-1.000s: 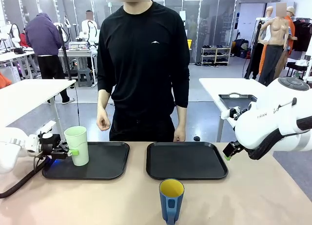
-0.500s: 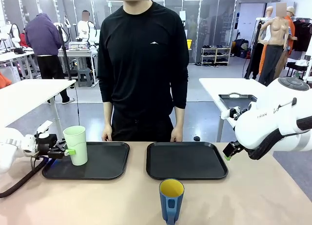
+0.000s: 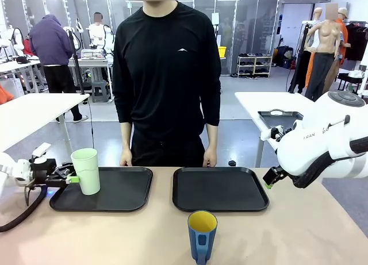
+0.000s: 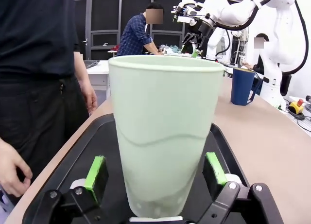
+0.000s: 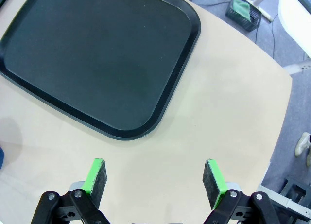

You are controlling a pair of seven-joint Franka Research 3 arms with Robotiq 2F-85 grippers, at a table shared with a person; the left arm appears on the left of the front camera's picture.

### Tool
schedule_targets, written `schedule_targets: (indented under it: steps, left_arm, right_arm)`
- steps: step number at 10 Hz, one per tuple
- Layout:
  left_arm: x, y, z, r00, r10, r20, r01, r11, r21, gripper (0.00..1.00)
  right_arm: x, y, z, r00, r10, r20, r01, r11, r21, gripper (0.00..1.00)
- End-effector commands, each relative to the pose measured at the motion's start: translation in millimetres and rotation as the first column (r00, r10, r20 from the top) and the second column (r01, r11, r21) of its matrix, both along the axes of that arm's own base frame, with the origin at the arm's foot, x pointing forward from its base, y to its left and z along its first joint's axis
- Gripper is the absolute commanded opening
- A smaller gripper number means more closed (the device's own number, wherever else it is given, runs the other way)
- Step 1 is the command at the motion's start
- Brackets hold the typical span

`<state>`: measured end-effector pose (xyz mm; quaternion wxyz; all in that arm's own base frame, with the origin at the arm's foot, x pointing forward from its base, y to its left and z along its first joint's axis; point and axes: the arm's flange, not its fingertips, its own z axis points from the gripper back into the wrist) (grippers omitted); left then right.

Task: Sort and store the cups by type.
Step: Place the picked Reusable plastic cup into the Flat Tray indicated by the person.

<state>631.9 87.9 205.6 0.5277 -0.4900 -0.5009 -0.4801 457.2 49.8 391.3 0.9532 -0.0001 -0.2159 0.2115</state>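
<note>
Tumbler [image 4: 163, 136] stood between the left end effector's [image 4: 154, 174] released pads [image 4: 95, 175], the gaps plain from its wrist, unclear from the front; right end effector [image 5: 154, 178] gaped beside a tray [image 5: 160, 121].

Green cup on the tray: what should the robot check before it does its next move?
1. The tall pale mint-green plastic tumbler stands upright on the left black tray: ok.
2. The left end effector is open, green pads apart from the tumbler's sides: ok.
3. The short dark blue mug with handle and yellow inside is stored on a tray: not ok, it stands on the bare table.
4. Room on the right black tray for the mug: ok.
5. The right end effector is open, holding nothing: ok.
6. The person's hands are off both trays: ok.
</note>
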Motion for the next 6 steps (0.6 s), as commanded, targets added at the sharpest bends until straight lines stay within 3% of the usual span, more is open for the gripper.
schedule_targets:
  steps: [1, 4, 6]
  left_arm:
    - [-22, 11, 8, 0.999, 0.013, -0.032, -0.012, 1.000, 0.014, 1.00]
    - [-46, 40, 17, 0.999, 0.045, -0.021, -0.044, 0.999, 0.028, 1.00]
    - [-47, 46, 19, 0.998, 0.070, 0.001, -0.070, 0.998, -0.003, 1.00]
  right_arm:
    - [1, -1, 0, 1.000, -0.005, 0.000, 0.005, 1.000, 0.009, 1.00]
    - [1, -1, 0, 1.000, -0.005, 0.000, 0.005, 1.000, 0.009, 1.00]
    - [1, -1, 0, 1.000, -0.005, 0.000, 0.005, 1.000, 0.009, 1.00]
